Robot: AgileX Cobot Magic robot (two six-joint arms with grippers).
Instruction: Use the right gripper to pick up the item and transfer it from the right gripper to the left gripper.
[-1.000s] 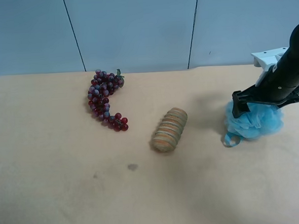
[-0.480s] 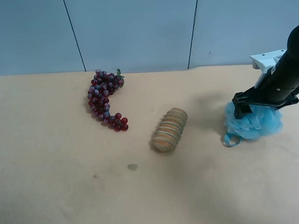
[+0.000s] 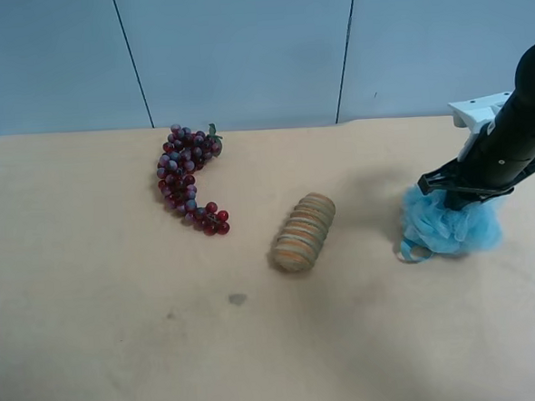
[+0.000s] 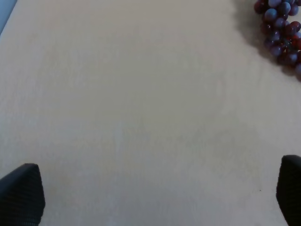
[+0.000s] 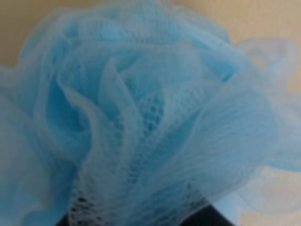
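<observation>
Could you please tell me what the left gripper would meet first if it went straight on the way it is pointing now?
Most likely bare table: the left gripper looks down on it between open jaws, with the grape bunch off to one side. How far off the table lies is unclear.

The bath pouf (image 3: 453, 225) is soft light-blue mesh netting, thin and half see-through, bunched in loose ruffles, and its loop (image 3: 414, 249) looks like smooth ribbon. The table (image 3: 122, 346) has a smooth, matt tan top with a few small dark marks, while the grapes (image 3: 185, 183) have a slight shine and the striped roll (image 3: 304, 232) looks ribbed and dull. The arm (image 3: 522, 126) by the pouf is matt black with a white, plastic-looking bracket (image 3: 476, 110), and the left gripper (image 4: 153, 197) has dull black, finely grained fingers (image 4: 21, 195)
</observation>
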